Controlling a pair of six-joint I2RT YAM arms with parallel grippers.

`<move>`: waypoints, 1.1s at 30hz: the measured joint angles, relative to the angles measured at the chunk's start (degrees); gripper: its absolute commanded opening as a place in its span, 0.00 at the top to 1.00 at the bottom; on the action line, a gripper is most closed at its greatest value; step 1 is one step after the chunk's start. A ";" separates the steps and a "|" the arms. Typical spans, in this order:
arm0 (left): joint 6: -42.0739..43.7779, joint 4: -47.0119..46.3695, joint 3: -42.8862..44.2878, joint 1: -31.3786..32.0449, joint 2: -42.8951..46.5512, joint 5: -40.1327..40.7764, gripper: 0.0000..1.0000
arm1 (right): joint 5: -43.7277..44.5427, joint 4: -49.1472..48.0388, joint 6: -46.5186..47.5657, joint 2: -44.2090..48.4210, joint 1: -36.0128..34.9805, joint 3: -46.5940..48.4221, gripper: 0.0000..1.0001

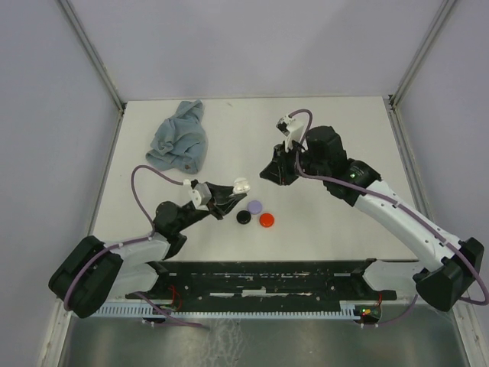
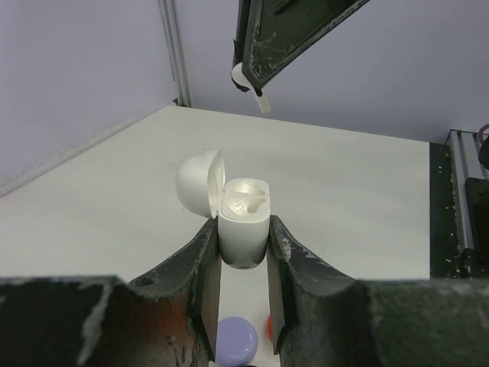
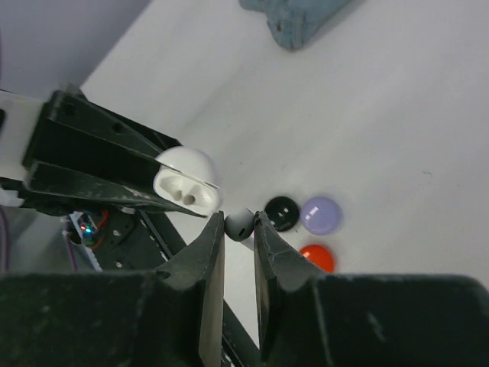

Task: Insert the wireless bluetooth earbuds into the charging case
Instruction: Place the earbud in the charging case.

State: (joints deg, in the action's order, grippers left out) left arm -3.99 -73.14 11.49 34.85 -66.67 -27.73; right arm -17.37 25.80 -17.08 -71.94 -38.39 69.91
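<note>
The left gripper (image 2: 243, 246) is clamping the white charging case (image 2: 244, 210), one finger pressing on each side of its body. The case is sitting upright in that grip with its domed lid swung open, and in the left wrist view the lid is leaning off to the left. The top of the case is facing up, showing a pale, glossy hollow; whether anything is sitting in it cannot be told.

The right gripper (image 3: 238, 226) is pinching a small white earbud (image 2: 260, 98) at its very fingertips, jaws nearly together around it. In the left wrist view the earbud is hanging above and beyond the case, its stem pointing down toward it, with open air between the two. The right wrist camera is looking down past the earbud at the case, whose two sockets are showing just beside the fingertips.

On the table (image 1: 336, 122), a lavender disc (image 1: 255, 206), a black disc (image 1: 244, 217) and a red disc (image 1: 267, 220) are lying close together just on the near side of the case, the lavender one closest to it and the black one touching the lavender. A crumpled blue-grey cloth (image 1: 182, 138) is lying well apart from the case, toward the far left.
</note>
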 measured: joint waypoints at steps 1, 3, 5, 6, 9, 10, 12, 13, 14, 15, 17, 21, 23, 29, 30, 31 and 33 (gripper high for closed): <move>0.00 -0.24 0.00 0.00 0.07 -0.50 0.97 | -0.98 -1.62 -0.98 0.85 -0.33 -0.79 0.80; 0.00 -0.52 0.02 0.00 0.26 -1.40 0.97 | -2.99 -5.62 -3.17 2.21 -1.05 -2.40 0.80; 0.00 -0.81 0.02 0.00 0.57 -2.14 0.97 | -4.50 -9.35 -5.05 2.97 -1.92 -3.98 0.80; -0.02 -0.83 0.02 0.00 0.76 -2.51 0.97 | -5.16 -11.13 -5.97 3.13 -2.54 -4.68 0.80; -0.07 -1.29 0.02 0.00 1.36 -3.04 0.97 | -6.47 -15.80 -8.20 3.17 -4.11 -6.43 0.81; -0.11 -1.51 0.02 0.00 1.53 -3.17 0.97 | -6.78 -17.31 -8.76 3.17 -4.63 -7.02 0.81; -0.28 -2.19 0.04 0.00 1.79 -3.54 0.97 | -7.19 -19.63 -9.75 3.17 -5.33 -7.93 0.81; -0.52 -2.38 0.07 0.00 1.95 -3.76 0.97 | -7.41 -20.92 -10.27 3.17 -5.66 -8.46 0.81; -0.61 -2.54 0.11 0.00 2.10 -3.91 0.97 | -7.58 -21.79 -10.62 3.17 -5.88 -8.74 0.81; -0.63 -2.58 0.13 0.00 2.19 -3.91 0.97 | -7.76 -22.64 -11.04 3.15 -6.08 -9.01 0.81; -0.70 -3.21 0.13 0.00 2.23 -3.91 0.97 | -8.15 -24.48 -11.80 3.15 -6.40 -9.33 0.81; -1.33 -4.35 0.15 0.00 2.23 -3.91 0.97 | -8.59 -27.04 -12.72 2.86 -6.95 -9.44 0.81; -2.16 -5.14 0.15 0.00 2.25 -3.91 0.97 | -8.66 -28.02 -13.07 2.71 -7.17 -9.68 0.82; -3.89 -6.84 0.15 0.00 2.25 -3.87 0.97 | -8.74 -28.85 -13.33 2.16 -7.72 -10.14 0.82; -4.13 -7.19 0.15 0.00 2.27 -3.85 0.97 | -8.76 -28.92 -13.33 2.12 -7.76 -10.34 0.82; -4.24 -7.41 0.15 0.00 2.34 -3.80 0.97 | -8.85 -28.94 -13.35 2.03 -7.87 -10.47 0.82; -4.52 -7.65 0.15 0.00 2.34 -3.54 0.97 | -9.16 -29.00 -13.35 1.99 -8.02 -10.75 0.82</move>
State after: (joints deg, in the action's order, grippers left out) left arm -8.51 -80.79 11.64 34.85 -64.34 -31.27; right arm -26.52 -3.20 -30.44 -69.95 -46.41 59.16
